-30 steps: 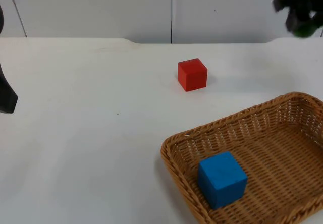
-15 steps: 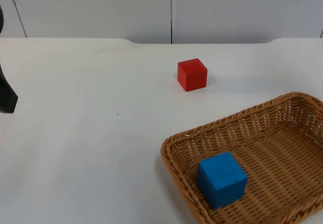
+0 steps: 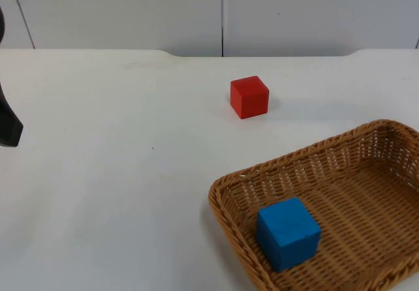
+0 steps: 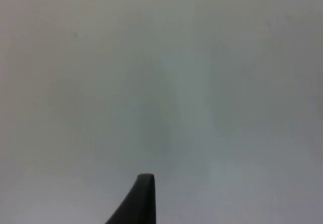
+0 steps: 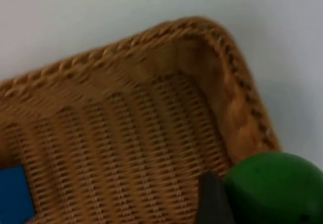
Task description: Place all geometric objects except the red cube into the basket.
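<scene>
The red cube (image 3: 249, 96) stands on the white table, behind the basket and apart from it. The wicker basket (image 3: 226, 189) lies at the front right with a blue cube (image 3: 287, 232) inside near its left wall. In the right wrist view my right gripper (image 5: 250, 204) hangs over a corner of the basket (image 5: 237, 108), shut on a green rounded object (image 5: 275, 186) beside its black fingertip (image 5: 212, 201). The blue cube (image 5: 14, 193) lies on the weave below. My left gripper (image 3: 8, 128) waits at the table's left edge, over bare table.
The grey partition wall (image 3: 222, 12) closes off the table at the back. White table top (image 3: 118, 173) spreads left of the basket and around the red cube.
One second ago the right gripper with the green object was at the top view's upper right; it has since left that view. The cubes, the basket and the left arm have not moved.
</scene>
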